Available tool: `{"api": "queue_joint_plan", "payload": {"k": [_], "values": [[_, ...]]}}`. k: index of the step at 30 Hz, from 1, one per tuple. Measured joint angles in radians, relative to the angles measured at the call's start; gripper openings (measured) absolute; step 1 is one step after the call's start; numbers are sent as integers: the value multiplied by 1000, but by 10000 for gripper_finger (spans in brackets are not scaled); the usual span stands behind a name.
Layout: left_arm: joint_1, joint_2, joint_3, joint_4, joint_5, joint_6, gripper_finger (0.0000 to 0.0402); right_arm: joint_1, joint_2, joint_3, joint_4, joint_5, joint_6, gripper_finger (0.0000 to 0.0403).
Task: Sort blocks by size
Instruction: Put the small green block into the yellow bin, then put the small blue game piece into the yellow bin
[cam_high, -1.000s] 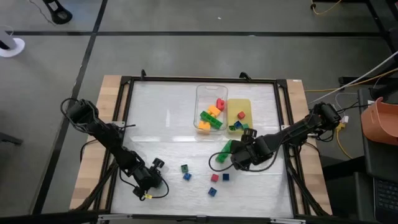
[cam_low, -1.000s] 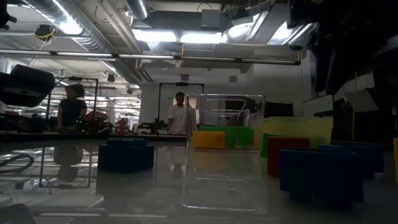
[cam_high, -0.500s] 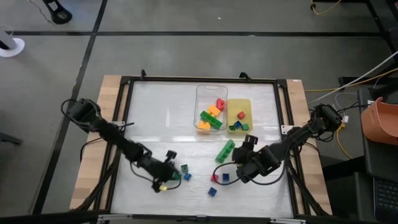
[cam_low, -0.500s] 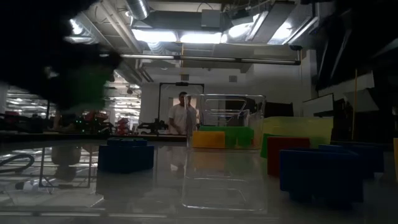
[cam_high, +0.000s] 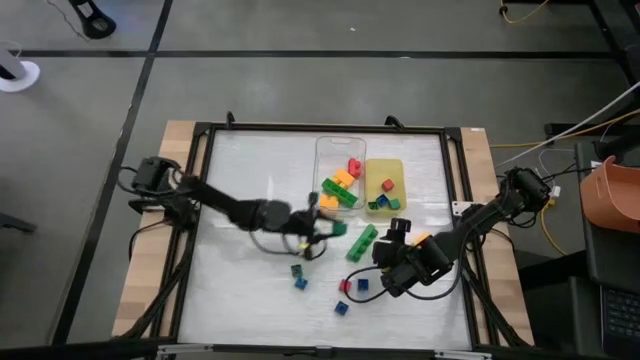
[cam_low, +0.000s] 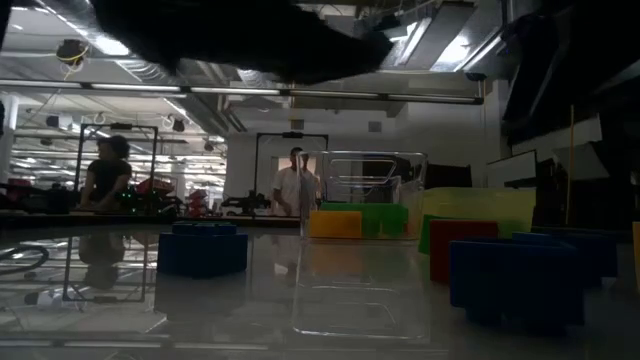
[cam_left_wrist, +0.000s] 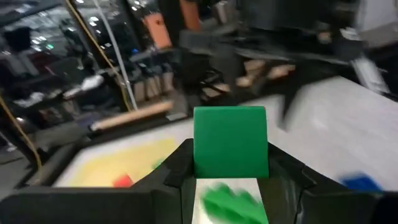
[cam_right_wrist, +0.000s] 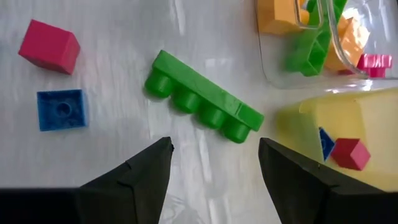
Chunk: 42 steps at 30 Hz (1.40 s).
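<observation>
While your left gripper (cam_high: 333, 229) sits just in front of the clear tray (cam_high: 325, 150), its fingers are clamped on a small green cube (cam_left_wrist: 231, 150), clearest in the left wrist view. Your right gripper (cam_right_wrist: 214, 163) hovers low over the table with jaws spread wide and nothing between them; the long green studded bar (cam_right_wrist: 203, 97) lies flat just ahead of its fingers (cam_right_wrist: 137, 177), not touching them. In the high view that bar (cam_high: 361, 242) is near the front edge of the yellow tray (cam_high: 385, 165). Loose on the table: a red cube (cam_right_wrist: 49, 45), a blue cube (cam_right_wrist: 60, 110), and more small blocks (cam_high: 297, 276) toward the front. Orange and green pieces (cam_high: 339, 188) are in the clear tray; a red cube (cam_high: 386, 185) and small blue and green bits are in the yellow tray.
</observation>
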Motion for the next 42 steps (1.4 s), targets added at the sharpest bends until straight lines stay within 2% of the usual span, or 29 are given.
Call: {"api": "queue_joint_plan", "payload": {"k": [4,8,13,17,21,25,27,31,34,37,42], "values": [[84,102,155,-13,37,9,116,0,0,0,0,-12,-9,241],[149,193,335,-138,82,7,119,1,0,0,-7,-86,-10,241],[197,331,532,-277,99,-5,153,1,0,0,-8,-122,-13,241],[217,404,614,-302,100,-30,166,1,0,0,-10,-137,-13,241],[228,412,629,-315,99,-44,175,1,0,0,-10,-173,-14,241],[226,379,629,-332,99,-48,186,1,0,0,-9,-193,-13,241],[219,345,629,-400,99,-62,188,1,0,0,-5,-216,-12,241],[202,245,630,-663,99,-112,182,1,0,0,3,-259,-11,241],[187,157,628,-900,103,-95,172,1,0,0,21,-262,-11,241],[160,61,567,-989,128,-107,167,1,0,0,67,-262,-13,241],[103,-132,379,-982,139,-160,164,30,0,0,151,-270,-62,241]]}}
